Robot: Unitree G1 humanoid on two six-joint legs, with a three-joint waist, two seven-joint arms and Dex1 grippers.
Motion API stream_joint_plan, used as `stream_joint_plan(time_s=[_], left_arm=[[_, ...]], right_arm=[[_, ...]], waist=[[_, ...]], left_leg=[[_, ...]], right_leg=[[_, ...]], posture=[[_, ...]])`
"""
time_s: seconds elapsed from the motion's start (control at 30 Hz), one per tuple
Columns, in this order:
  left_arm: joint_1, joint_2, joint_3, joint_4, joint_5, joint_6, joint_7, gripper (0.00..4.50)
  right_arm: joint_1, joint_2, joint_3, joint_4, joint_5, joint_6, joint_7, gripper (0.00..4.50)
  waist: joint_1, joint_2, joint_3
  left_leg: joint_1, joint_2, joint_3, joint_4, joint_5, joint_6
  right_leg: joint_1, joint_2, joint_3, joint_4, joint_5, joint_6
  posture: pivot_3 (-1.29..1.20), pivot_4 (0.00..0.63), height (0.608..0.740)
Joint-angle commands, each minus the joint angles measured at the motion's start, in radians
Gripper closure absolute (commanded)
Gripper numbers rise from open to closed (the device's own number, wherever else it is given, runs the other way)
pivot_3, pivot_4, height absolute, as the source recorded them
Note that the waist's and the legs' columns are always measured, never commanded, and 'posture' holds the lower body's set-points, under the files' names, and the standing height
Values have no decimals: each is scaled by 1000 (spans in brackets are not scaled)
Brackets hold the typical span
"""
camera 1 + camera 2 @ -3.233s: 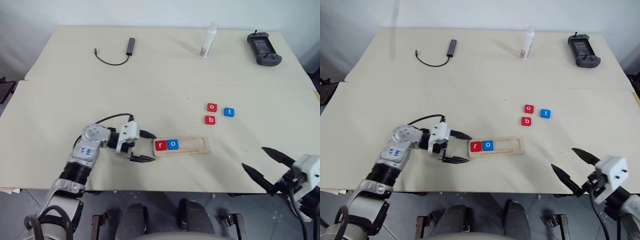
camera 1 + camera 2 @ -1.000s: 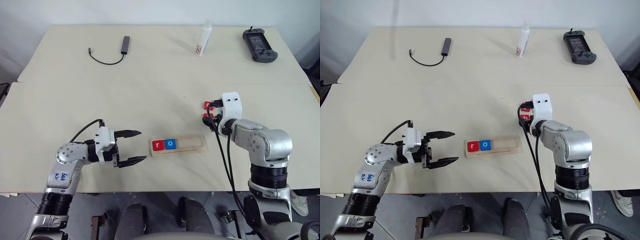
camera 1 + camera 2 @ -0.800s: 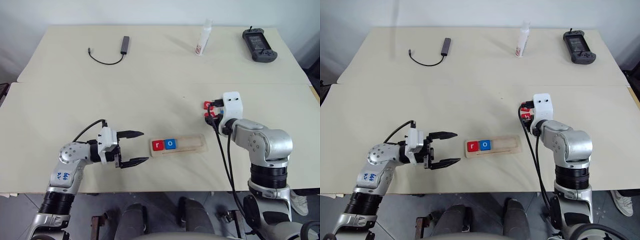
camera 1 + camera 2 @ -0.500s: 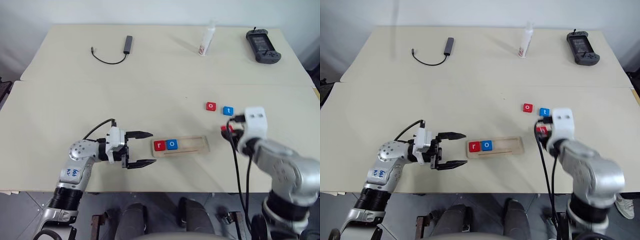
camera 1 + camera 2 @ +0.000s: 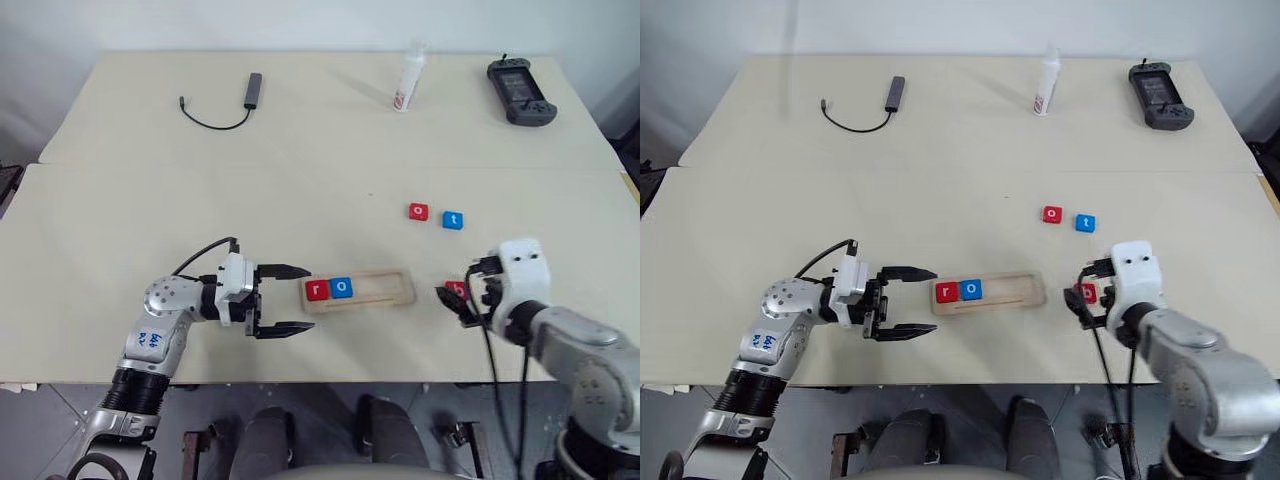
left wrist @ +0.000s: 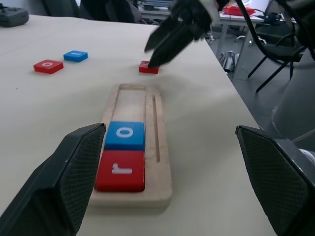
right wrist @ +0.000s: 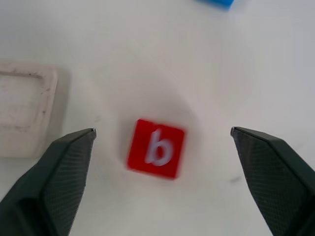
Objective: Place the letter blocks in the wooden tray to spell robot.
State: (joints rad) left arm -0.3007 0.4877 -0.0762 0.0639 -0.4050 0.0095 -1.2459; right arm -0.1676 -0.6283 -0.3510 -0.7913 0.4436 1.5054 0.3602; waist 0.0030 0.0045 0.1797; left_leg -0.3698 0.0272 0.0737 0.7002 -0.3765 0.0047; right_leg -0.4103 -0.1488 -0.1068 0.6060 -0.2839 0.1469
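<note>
My right fingers (image 7: 162,132) came back from red o (image 5: 419,211) and blue t (image 5: 453,219) toward near desk edge, carrying red b block (image 7: 156,148). Block now lies flat on desk just right of wooden tray (image 5: 400,292), apart from it. Fingers spread wide, block released between them. Left fingers (image 5: 290,300) eased closer to tray's left end.

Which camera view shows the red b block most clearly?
The right wrist view: the red b block lies on the table between the open right gripper fingers, letter readable. In the left wrist view it is a small red tile beyond the wooden tray. In the eye views the gripper partly hides it.
</note>
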Motion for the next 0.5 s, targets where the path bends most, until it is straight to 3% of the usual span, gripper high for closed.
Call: stream_joint_plan(time_s=[0.03,0.17,0.27,0.5], left_arm=[[8,11,20,-26,-13,-13,1,0],[15,13,30,-33,-10,-17,10,0],[27,17,36,-50,-10,-16,18,0],[72,36,53,-109,-16,-6,43,0]], right_arm=[[75,-209,37,84,8,-297,261,74],[152,-384,116,304,-74,-760,557,74],[105,-428,190,514,-123,-1013,705,74],[-108,-403,369,867,-243,-1267,848,74]], waist=[[-1,0,0],[-4,-2,0],[-7,-2,0],[-6,-2,0]], left_leg=[[0,0,0,-1,0,0],[1,0,1,-1,0,0],[2,0,2,0,0,0],[2,1,2,2,0,0]], right_leg=[[0,0,0,-1,0,0],[1,0,0,-2,0,0],[2,0,0,-2,1,1],[2,0,0,-1,1,2]], posture=[[0,150,740],[0,150,740],[0,150,740],[0,150,740]])
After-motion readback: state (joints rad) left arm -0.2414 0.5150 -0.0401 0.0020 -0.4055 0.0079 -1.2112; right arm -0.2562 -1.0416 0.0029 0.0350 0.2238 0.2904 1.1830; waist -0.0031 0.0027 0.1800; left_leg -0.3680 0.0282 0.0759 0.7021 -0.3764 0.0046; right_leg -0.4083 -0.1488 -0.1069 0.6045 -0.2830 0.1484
